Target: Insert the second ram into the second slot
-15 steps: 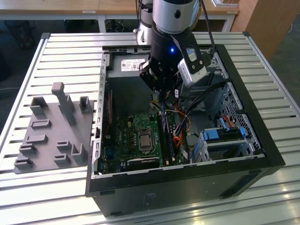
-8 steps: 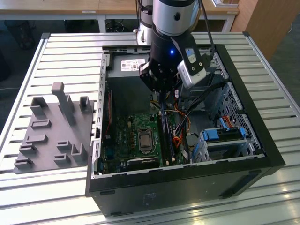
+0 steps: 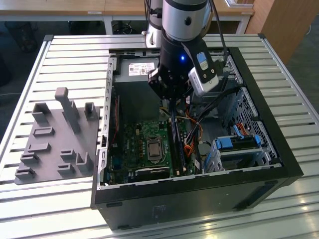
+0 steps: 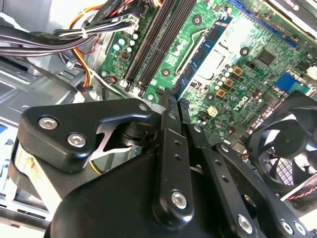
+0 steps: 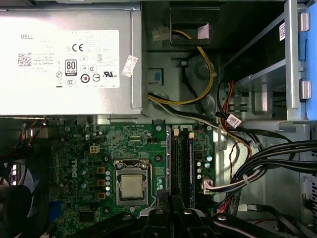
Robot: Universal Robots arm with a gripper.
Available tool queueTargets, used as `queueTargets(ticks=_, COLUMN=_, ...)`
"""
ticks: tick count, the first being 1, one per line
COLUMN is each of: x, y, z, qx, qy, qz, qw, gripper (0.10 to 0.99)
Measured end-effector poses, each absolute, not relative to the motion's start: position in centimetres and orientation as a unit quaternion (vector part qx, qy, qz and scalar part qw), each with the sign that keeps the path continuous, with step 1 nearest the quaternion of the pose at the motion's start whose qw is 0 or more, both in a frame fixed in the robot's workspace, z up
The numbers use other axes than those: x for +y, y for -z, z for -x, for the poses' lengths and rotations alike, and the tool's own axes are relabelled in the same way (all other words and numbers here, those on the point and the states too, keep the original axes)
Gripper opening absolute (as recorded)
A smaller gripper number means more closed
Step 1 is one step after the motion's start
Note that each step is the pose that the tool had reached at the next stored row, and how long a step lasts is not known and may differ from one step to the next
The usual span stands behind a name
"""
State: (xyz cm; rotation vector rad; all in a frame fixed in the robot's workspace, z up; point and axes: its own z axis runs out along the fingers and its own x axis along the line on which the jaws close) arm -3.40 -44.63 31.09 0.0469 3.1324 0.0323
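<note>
Your fingers (image 4: 167, 106) look squeezed shut on the second ram above the slots (image 5: 178, 163), and it seems, though it's hard to see, not yet sitting in one, so the insertion is still left.

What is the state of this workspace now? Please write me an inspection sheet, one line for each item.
surface: slatted metal table carrying an open computer case.
job's things: second ram, dark blue, held over the motherboard close to the memory slots; it looks not yet seated.
clutter: grey fixture block on the table, on the exterior view's left of the case.
grippers: gripper shut on the second ram, lowered inside the case.
cables: black bundle and yellow wires inside the case, clear of the ram.
surroundings: wooden desks behind the table.
</note>
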Motion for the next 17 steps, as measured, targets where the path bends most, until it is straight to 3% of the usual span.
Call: queueTargets(ticks=17, x=-44.75, y=-30.28, z=3.40, qx=1.000, qy=-0.010, qz=-0.015, qw=0.004, gripper=0.137)
